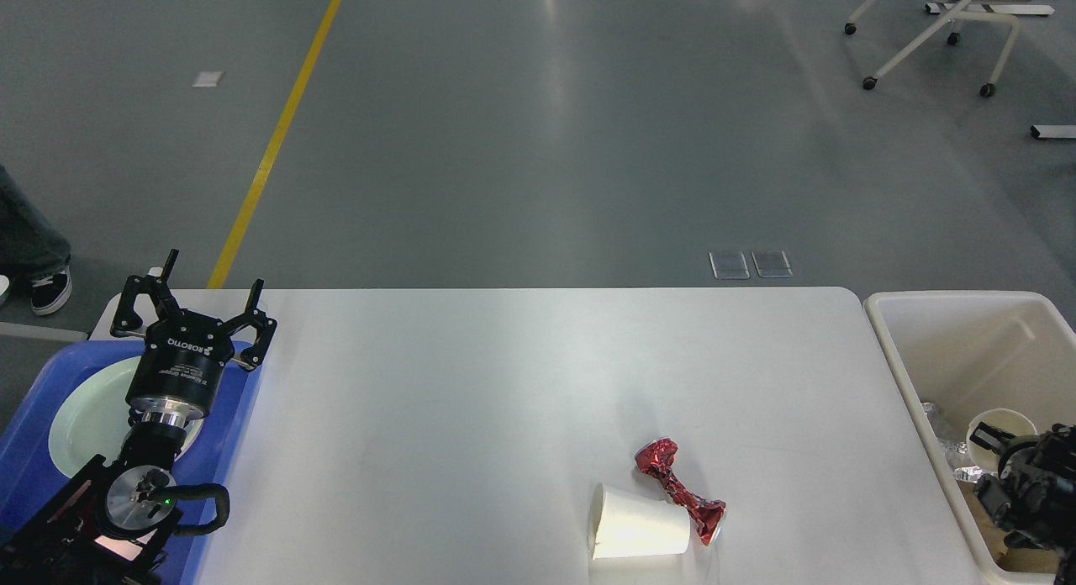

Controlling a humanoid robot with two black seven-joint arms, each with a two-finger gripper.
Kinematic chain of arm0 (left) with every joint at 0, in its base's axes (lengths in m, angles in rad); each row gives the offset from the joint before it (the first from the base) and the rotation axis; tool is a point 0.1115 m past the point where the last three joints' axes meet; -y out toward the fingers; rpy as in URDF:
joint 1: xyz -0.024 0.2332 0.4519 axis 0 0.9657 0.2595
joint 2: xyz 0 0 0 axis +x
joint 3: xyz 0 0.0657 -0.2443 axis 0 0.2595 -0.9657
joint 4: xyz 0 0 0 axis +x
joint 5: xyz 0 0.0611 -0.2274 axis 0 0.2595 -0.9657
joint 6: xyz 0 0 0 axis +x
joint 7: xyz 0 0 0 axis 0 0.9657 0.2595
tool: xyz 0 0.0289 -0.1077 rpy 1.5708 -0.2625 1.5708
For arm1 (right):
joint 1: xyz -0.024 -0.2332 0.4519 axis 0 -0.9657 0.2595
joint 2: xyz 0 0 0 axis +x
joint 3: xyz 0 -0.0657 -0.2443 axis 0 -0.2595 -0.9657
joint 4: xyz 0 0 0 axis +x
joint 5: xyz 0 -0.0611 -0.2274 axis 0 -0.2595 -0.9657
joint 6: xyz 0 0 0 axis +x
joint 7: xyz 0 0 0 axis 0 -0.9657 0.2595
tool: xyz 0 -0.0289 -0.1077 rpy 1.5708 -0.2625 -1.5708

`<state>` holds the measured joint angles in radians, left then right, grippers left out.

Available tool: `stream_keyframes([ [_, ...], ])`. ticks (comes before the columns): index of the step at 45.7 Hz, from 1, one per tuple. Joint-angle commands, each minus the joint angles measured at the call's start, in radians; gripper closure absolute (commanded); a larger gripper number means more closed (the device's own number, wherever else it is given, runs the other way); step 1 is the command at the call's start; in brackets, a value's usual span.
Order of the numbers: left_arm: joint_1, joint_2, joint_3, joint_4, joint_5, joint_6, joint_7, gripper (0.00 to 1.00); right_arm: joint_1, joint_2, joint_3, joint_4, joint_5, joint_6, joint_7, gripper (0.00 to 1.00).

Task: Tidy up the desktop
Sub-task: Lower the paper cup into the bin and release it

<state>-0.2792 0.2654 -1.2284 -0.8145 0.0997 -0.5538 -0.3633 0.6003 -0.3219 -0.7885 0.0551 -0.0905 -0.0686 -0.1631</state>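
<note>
White bench (pixel 504 383) carries a paper cup (pixel 639 532) on its side, touching a crumpled red foil wrapper. Left gripper (pixel 195 309), jaws spread, hangs over the blue tray (pixel 34 400). Right gripper (pixel 988 463) sits inside the cream bin (pixel 908 375); jaw state unclear.

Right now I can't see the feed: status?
Left gripper open, hovering over blue plastic tray. Right gripper in cream plastic bin, state unclear. White desktop holds tipped white paper cup, crumpled red foil wrapper.

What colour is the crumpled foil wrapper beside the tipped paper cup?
The crumpled foil wrapper is shiny red, clearest in the head view.
</note>
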Motion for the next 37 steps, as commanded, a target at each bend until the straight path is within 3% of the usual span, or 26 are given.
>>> stream_keyframes([
  [1,0.000,0.000,0.000,0.000,0.000,0.000,0.000,0.04,-0.002,-0.002,0.000,0.000,0.000,-0.008,0.000,0.72],
  [7,0.000,0.000,0.000,0.000,0.000,0.000,0.000,0.04,-0.005,-0.002,-0.009,0.002,0.000,-0.065,0.002,0.00],
  [30,0.000,0.000,0.000,0.001,0.000,0.000,0.001,0.04,0.025,-0.003,-0.005,0.045,-0.017,-0.071,0.005,0.00],
  [37,0.000,0.000,0.000,0.000,0.000,0.000,0.001,0.04,0.116,-0.026,-0.020,0.146,-0.066,-0.065,0.008,0.00],
])
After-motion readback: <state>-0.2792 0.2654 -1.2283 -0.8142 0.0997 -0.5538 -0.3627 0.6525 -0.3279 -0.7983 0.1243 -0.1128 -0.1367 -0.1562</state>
